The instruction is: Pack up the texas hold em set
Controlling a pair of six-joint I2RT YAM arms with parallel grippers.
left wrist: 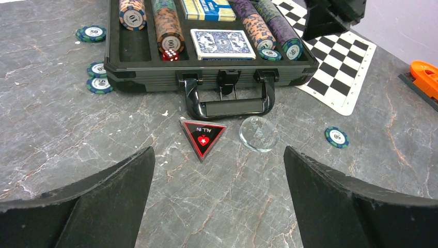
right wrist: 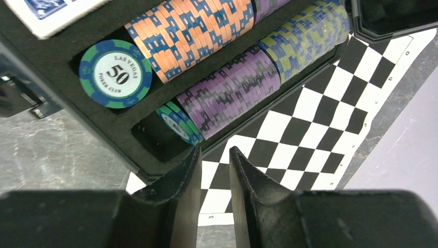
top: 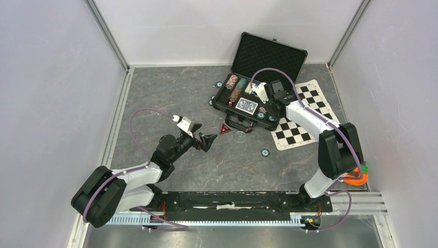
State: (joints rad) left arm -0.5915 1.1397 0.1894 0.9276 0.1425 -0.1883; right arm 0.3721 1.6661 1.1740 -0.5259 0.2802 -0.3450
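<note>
The left hand, wide apart and empty, faces the red marker, unpacked on the surface with three chips left of the open case and one chip right. Chip rows, decks and dice are in. The right hand, at the case's right end, is narrowly apart, holding nothing.

Left arm reaching low and forward, left gripper spread wide and empty, right arm stretched forward, angled inward, right gripper narrowly parted, holding nothing
</note>
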